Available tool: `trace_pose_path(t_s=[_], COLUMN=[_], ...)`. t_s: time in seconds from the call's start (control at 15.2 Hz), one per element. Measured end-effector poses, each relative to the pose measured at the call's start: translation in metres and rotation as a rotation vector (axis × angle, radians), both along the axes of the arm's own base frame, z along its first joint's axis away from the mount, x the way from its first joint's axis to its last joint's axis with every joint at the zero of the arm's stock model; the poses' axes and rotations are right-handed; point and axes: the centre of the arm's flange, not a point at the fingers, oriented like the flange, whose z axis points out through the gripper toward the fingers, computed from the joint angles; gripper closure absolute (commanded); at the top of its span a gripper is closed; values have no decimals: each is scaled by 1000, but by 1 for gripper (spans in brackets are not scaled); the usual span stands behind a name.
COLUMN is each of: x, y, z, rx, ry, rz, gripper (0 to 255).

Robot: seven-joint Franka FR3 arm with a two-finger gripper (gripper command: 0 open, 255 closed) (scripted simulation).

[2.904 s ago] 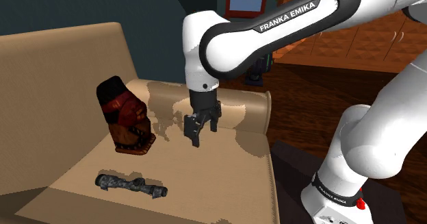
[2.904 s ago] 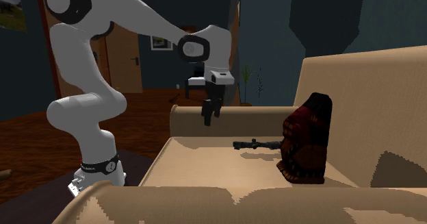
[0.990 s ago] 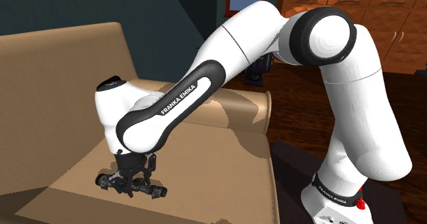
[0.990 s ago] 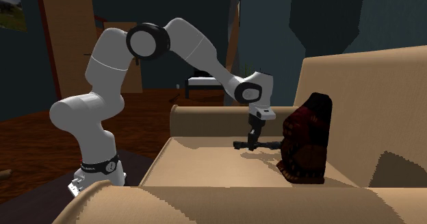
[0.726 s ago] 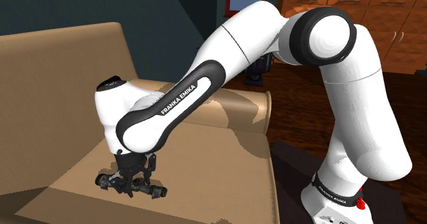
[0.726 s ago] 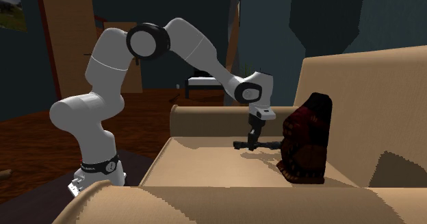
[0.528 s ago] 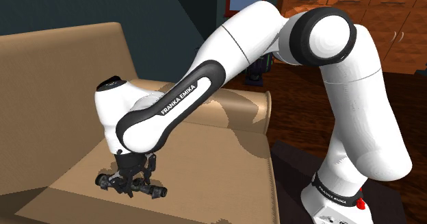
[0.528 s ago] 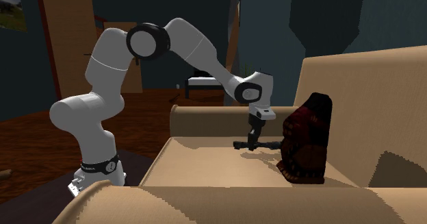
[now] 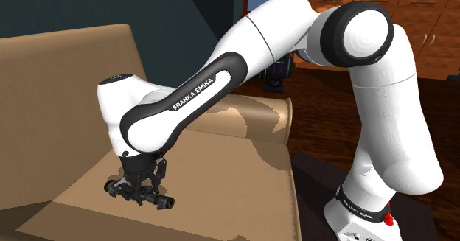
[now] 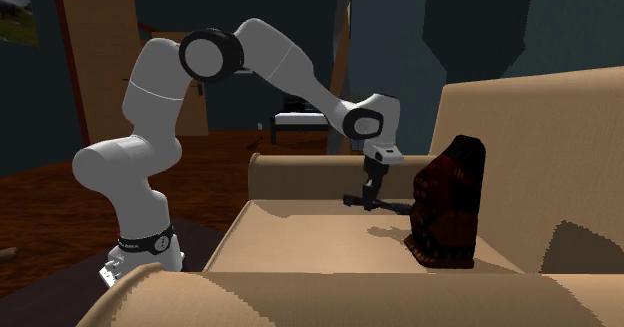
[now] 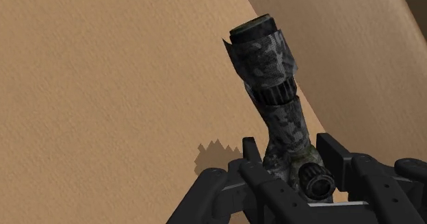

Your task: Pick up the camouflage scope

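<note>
Two fingers (image 11: 345, 164) of gripper (image 9: 138, 194) clamp scope (image 11: 277, 92), held just above sofa seat (image 10: 300, 240). Bare seat runs toward armrest (image 10: 300, 170); dark red bag (image 10: 450, 200) near scope's other end, backrest (image 10: 560, 125) behind.

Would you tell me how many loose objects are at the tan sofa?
2. The grey camouflage scope is clasped in the black gripper just above the seat; the dark red-brown bag stands by the backrest. The arm may hide others.
</note>
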Motion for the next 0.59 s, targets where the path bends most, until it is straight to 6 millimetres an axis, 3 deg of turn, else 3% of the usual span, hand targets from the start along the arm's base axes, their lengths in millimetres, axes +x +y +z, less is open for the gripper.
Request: trace_pose_path(t_s=[0.59], x=[0], y=[0], z=[45], rx=[0], ry=[0], rz=[0], gripper=[255])
